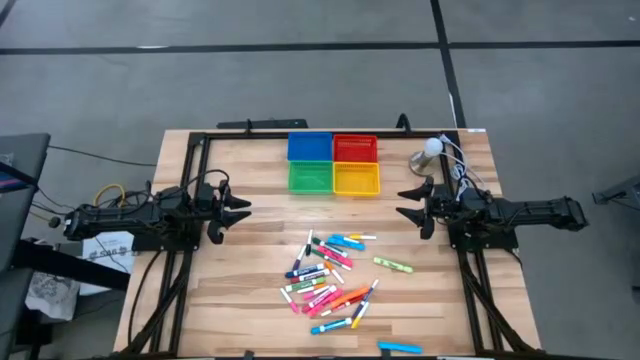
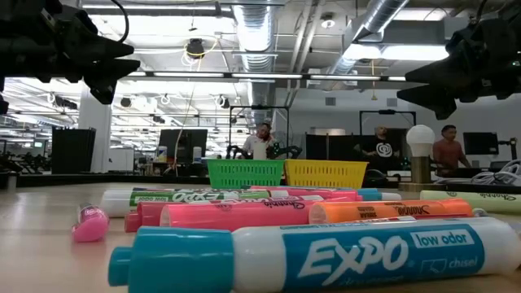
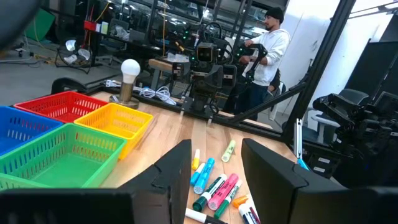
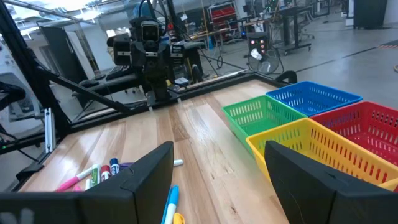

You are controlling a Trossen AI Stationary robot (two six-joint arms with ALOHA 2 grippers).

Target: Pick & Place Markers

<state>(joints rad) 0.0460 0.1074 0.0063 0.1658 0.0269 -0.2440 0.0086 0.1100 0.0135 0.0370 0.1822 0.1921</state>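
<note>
Several markers with blue, pink, orange and green caps lie in a loose pile on the wooden table, at the middle toward its near edge. One green marker lies apart on the right. One blue marker lies by the near edge and another shows large in the low view. My left gripper hovers open at the table's left and my right gripper hovers open at its right. Both point level toward the middle, above and beyond the pile. The wrist views show the markers past the empty fingers.
Four small trays stand together at the far middle: blue, red, green, yellow. A small lamp with a white bulb and cables sits at the far right corner. A black frame edges the table. People stand in the room behind.
</note>
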